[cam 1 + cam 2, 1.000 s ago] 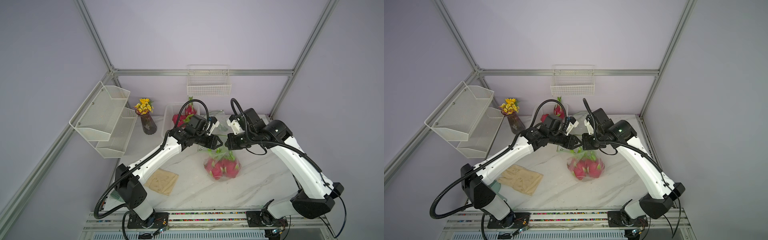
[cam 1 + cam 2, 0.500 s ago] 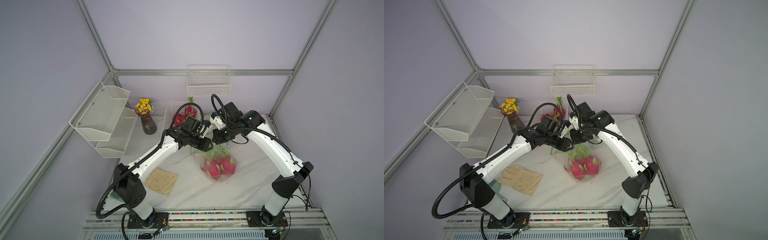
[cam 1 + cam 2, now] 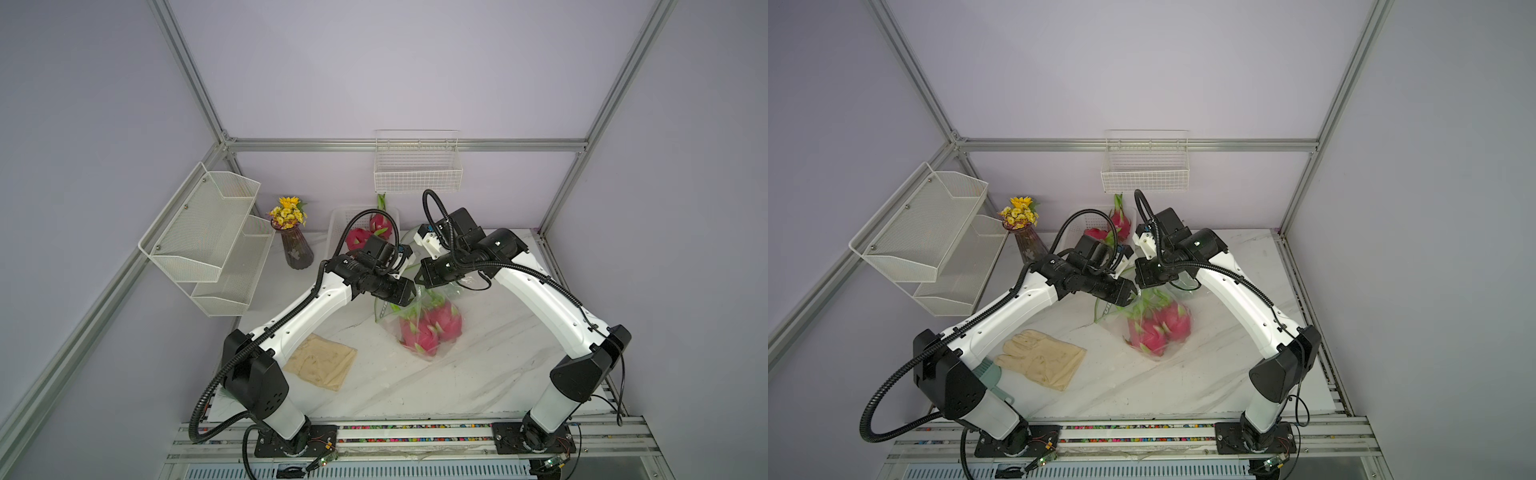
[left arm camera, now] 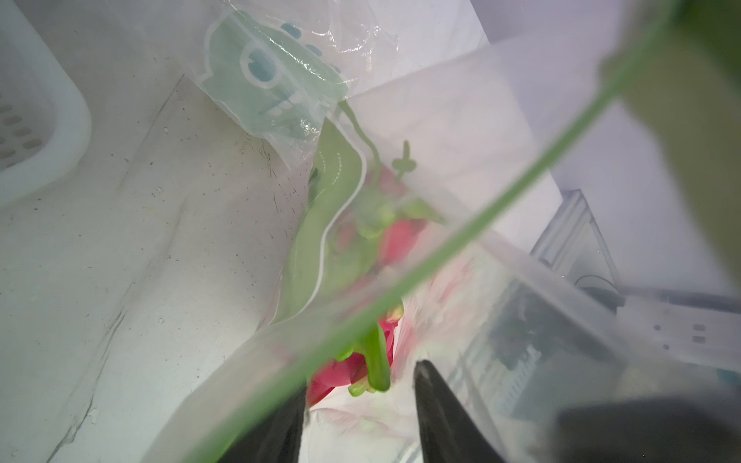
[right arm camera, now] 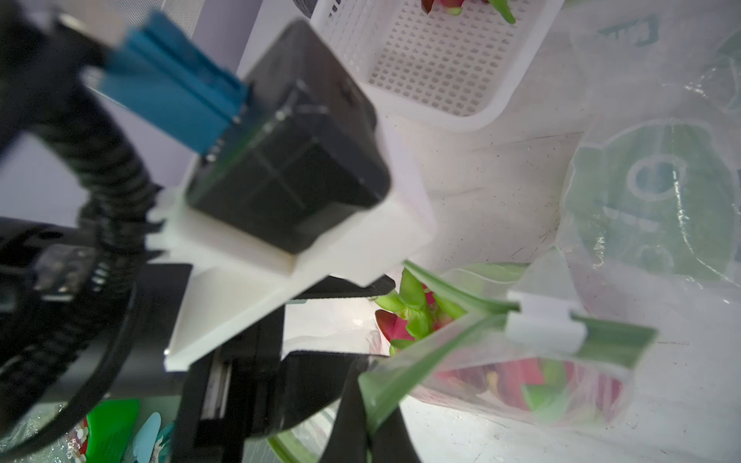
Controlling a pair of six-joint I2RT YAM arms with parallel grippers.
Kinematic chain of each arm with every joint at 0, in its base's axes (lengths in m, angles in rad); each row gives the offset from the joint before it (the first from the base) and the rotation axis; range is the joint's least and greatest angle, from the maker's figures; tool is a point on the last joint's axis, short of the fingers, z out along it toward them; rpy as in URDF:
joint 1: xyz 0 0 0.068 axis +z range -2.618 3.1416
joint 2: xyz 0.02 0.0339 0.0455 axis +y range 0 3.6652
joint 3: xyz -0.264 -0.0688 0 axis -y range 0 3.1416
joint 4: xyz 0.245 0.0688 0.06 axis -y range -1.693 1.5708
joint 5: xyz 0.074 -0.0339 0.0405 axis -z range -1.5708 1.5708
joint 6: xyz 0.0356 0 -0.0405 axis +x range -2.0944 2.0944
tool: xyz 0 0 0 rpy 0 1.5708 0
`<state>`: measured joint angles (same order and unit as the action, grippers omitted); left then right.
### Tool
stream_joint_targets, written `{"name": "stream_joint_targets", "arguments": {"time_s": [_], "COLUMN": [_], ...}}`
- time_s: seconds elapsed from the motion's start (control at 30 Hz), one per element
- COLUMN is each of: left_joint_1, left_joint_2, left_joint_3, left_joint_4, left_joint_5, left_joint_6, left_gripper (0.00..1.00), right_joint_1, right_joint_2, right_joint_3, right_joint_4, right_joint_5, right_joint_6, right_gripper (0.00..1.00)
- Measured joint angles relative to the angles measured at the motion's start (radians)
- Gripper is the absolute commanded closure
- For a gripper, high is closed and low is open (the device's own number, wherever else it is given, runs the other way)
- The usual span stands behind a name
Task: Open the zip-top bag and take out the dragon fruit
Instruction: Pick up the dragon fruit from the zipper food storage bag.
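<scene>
The clear zip-top bag (image 3: 432, 353) (image 3: 1156, 347) hangs just over the marble table, mid-table, with two magenta dragon fruit (image 3: 419, 338) (image 3: 1148, 334) inside. My right gripper (image 3: 420, 277) (image 5: 375, 401) is shut on the bag's green zip edge (image 5: 405, 373) and holds the mouth up. The white slider (image 5: 545, 324) sits further along that edge. My left gripper (image 3: 407, 296) (image 4: 361, 401) is open, reaching down into the bag mouth. A fruit's green tip (image 4: 377, 356) lies just ahead of its black fingers (image 4: 433, 405). Two more dragon fruit (image 3: 358, 237) lie in the white basket (image 3: 334, 226) at the back.
A second printed bag (image 4: 272, 80) (image 5: 649, 192) lies behind the arms, next to the white basket. A beige glove (image 3: 322, 361) lies front left. A flower vase (image 3: 297, 251) and wire shelves (image 3: 208, 237) stand at the left, and a wire basket (image 3: 417, 170) hangs on the back wall.
My right gripper has carried the bag's zip edge to the left, and the bag swung left with it. My left gripper has shifted left and lower into the bag mouth.
</scene>
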<state>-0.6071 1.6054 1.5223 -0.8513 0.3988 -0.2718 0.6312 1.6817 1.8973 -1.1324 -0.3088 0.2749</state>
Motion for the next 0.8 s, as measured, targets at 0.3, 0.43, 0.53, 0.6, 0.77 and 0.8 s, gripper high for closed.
{"name": "stream_joint_targets", "arguments": {"time_s": [0.3, 0.43, 0.53, 0.6, 0.77, 0.8], "left_joint_1": [-0.006, -0.017, -0.033, -0.043, -0.05, -0.05], "left_joint_2": [0.037, 0.065, 0.085, 0.098, 0.103, 0.103], "left_joint_3": [-0.008, -0.008, -0.008, -0.008, -0.006, -0.006], "left_joint_4": [0.013, 0.033, 0.04, 0.045, 0.05, 0.052], "left_joint_5": [0.047, 0.045, 0.04, 0.039, 0.03, 0.027], "left_joint_6": [-0.003, -0.01, -0.024, -0.031, -0.042, -0.044], "left_gripper": [0.55, 0.57, 0.68, 0.78, 1.0, 1.0], "right_joint_1": [0.0, 0.0, 0.0, 0.0, 0.0, 0.0], "right_joint_2": [-0.084, -0.108, -0.123, -0.134, -0.161, -0.168], "right_joint_3": [-0.115, -0.163, -0.189, -0.202, -0.224, -0.23], "right_joint_4": [0.093, 0.141, 0.166, 0.178, 0.192, 0.198], "right_joint_5": [0.004, 0.004, 0.004, 0.005, 0.025, 0.032], "right_joint_6": [0.043, 0.063, 0.076, 0.082, 0.087, 0.088], "right_gripper": [1.0, 1.0, 1.0, 1.0, 1.0, 1.0]}}
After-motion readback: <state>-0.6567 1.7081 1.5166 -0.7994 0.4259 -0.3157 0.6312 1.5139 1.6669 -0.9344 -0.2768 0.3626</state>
